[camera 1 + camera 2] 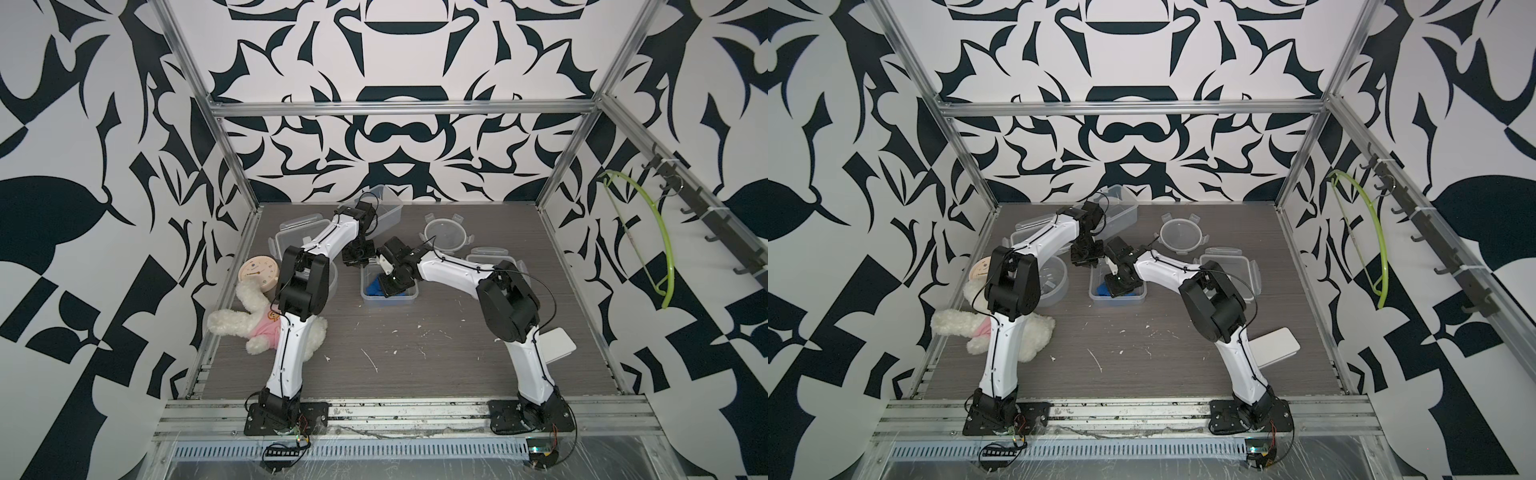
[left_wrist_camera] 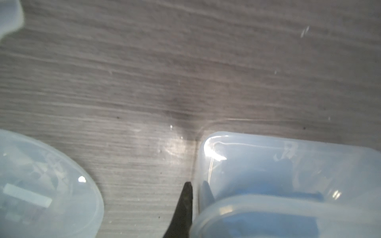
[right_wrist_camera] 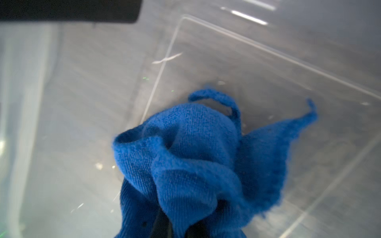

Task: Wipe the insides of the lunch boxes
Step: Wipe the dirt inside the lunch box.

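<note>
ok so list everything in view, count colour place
square lunch box: 1, clear, table centre
rectangular lunch box: 1, clear, back
round lunch box: 1, clear, centre left
lids: 3, clear, back left, back right, right
blue cloth: 1, blue, in square lunch box
clock: 1, beige, left edge
plush toy: 1, white and pink, front left
flat slab: 1, white, right edge
hanger: 1, green, right wall
table: 1, grey, under everything
left gripper: 1, black, shut on square lunch box wall
right gripper: 1, black, shut on blue cloth
</note>
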Motion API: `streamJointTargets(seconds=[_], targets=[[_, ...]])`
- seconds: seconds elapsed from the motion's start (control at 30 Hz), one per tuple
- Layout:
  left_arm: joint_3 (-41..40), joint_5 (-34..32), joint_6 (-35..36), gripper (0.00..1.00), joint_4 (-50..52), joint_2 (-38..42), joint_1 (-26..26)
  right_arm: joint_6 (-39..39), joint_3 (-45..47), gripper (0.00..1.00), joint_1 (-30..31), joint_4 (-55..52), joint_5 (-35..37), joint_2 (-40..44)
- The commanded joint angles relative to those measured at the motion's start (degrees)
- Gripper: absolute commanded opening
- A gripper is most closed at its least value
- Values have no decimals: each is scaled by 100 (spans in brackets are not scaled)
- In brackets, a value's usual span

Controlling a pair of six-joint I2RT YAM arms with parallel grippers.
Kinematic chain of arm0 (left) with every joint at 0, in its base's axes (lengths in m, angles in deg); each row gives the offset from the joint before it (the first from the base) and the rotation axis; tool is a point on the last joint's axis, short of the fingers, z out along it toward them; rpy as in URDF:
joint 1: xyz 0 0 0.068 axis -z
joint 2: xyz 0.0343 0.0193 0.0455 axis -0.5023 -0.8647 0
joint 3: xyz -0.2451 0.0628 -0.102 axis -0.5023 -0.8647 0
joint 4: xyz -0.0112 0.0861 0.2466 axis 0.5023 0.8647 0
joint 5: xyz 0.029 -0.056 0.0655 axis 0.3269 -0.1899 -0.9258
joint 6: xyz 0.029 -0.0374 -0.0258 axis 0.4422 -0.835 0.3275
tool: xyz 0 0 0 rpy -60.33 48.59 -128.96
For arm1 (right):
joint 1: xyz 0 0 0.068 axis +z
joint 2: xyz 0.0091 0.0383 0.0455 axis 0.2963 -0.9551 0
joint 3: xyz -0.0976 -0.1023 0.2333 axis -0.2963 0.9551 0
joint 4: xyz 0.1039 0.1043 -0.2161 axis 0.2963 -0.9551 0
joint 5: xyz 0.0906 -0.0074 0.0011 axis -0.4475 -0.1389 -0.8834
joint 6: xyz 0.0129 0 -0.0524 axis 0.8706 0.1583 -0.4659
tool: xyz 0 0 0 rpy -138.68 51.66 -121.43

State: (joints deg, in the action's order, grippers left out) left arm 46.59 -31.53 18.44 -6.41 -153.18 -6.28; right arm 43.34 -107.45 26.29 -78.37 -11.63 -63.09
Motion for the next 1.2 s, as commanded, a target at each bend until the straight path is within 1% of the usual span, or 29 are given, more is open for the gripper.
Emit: streamJointTargets(seconds=[0.0,0.03,0.13,0.2,0.23,0.27,0.33,0.37,0.43,0.5,0.53,0.57,0.6,0.67,0.83,0.87,0.9,0.93,0.97,1.03,1.1,1.17], targets=[[-312,1216,-79,0,24,175,666,222,-975,0,24,1128,1669,-712],[-358,1225,-89,0,5,194,672,118,-1290,0,18,925,2174,-880],[-517,1244,-116,0,-66,256,701,-233,-2116,0,-49,363,3124,-1350],[-602,1240,-121,0,-97,299,712,-372,-2513,0,-161,92,3417,-1548],[-644,1236,-125,0,-102,321,711,-401,-2526,0,-225,89,3452,-1546],[-672,1235,-125,0,-110,332,712,-418,-2472,0,-279,141,3337,-1504],[-712,1226,-125,0,-120,340,711,-367,-2076,0,-406,536,2757,-1280],[-700,1226,-125,0,-122,336,712,-343,-1838,0,-459,782,2137,-1163],[-664,1226,-125,0,-113,293,709,-188,-1426,0,-528,1387,416,-981],[-571,1196,-116,0,-68,238,698,-46,-1350,0,-530,1497,-1112,-987],[-508,1183,-108,0,-36,206,700,64,-1259,0,-508,1528,-1742,-983],[-462,1167,-94,0,-23,191,704,126,-1122,0,-480,1608,-2202,-935],[-431,1146,-90,0,-19,175,694,151,-899,0,-449,1644,-2543,-839],[-363,1125,-65,0,20,136,685,64,-385,0,-412,1672,-2959,-538],[-336,1100,-33,0,55,105,600,-553,762,0,-399,1053,-3588,298],[-324,1086,-29,0,62,102,585,-718,840,0,-410,719,-3495,386],[-328,1086,-22,0,74,97,558,-941,854,0,-406,256,-3209,446],[-317,1069,-11,0,77,103,551,-1233,756,0,-409,-354,-2778,447],[-316,1047,-2,0,93,108,537,-1412,646,0,-408,-889,-2247,422],[-292,991,20,0,139,111,517,-1675,385,0,-410,-1903,-922,301],[-276,938,42,0,179,123,508,-1750,342,0,-407,-2416,168,291],[-275,869,59,0,213,134,489,-1677,352,0,-411,-2674,1248,319]])
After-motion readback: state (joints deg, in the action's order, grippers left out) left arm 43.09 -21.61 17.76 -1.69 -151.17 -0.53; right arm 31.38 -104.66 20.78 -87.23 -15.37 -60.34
